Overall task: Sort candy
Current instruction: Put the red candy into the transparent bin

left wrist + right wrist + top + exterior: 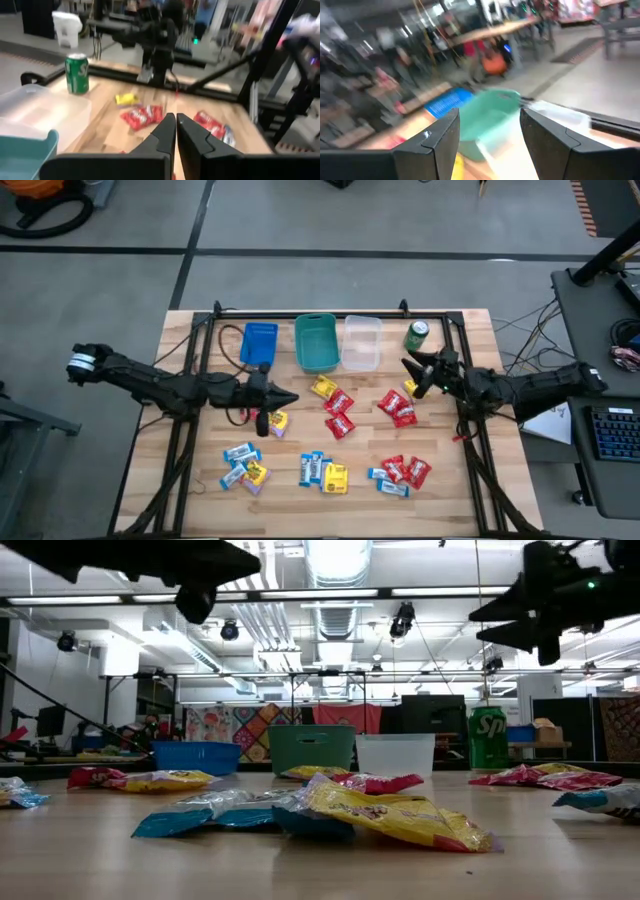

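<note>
Left gripper [288,398], jaws closed and empty, hovers left of the teal bin [316,343]; right gripper [410,370], jaws spread and empty, hovers right of it. Overlapping candy [339,413] risks a mixed-colour double pickup.

Wooden table [190,480], scattered candy [339,418], blue bin [259,343], teal bin [316,342], clear bin [361,342], green can [416,336]

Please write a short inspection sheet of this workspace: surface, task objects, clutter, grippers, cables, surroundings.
Surface: pale wooden table, black frame.
Task objects: red, yellow and blue-white wrapped candy packets scattered loose; blue bin, teal bin, clear bin at the far edge.
Clutter: green soda can.
Grippers: left gripper shut, empty; right gripper open, empty, both above the table.
Cables: dark cables on the floor at right.
Surroundings: keyboard, workshop behind.
</note>
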`<state>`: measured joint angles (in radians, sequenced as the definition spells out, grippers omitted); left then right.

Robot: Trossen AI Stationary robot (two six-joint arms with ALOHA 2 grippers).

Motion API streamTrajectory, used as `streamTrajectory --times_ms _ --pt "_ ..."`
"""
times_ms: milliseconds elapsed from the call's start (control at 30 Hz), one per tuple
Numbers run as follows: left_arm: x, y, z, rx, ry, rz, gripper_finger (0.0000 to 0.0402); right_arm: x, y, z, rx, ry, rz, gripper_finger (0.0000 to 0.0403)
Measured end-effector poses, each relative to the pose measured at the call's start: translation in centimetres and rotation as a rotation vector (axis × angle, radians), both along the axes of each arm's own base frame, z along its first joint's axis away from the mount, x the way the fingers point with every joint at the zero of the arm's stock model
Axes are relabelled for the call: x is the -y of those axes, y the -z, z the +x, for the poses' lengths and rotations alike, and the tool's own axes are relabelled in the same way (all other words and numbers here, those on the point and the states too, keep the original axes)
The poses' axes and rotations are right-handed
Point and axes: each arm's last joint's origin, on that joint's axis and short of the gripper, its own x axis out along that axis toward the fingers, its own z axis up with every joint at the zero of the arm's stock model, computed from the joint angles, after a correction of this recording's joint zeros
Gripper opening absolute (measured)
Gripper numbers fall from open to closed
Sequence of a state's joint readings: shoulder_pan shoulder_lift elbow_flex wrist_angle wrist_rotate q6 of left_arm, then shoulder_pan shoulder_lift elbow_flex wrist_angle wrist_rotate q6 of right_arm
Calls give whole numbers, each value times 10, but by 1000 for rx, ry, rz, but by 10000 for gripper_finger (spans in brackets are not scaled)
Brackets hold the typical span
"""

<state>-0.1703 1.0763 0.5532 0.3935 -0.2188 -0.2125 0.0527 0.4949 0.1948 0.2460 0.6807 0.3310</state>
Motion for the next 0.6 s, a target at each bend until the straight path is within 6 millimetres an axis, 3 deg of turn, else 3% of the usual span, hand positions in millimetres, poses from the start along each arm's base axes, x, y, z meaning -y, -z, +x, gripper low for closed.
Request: streamTrajectory --times_ms 333,467,600 --pt "1 11 5 -176 -4 11 0 7 -28 6 -483 145 196 201" --pt "1 16 3 -231 -9 4 0 6 -37 7 -591 128 234 201" --pt "0 17 4 -238 -10 10 0 5 -46 15 -584 77 269 201"
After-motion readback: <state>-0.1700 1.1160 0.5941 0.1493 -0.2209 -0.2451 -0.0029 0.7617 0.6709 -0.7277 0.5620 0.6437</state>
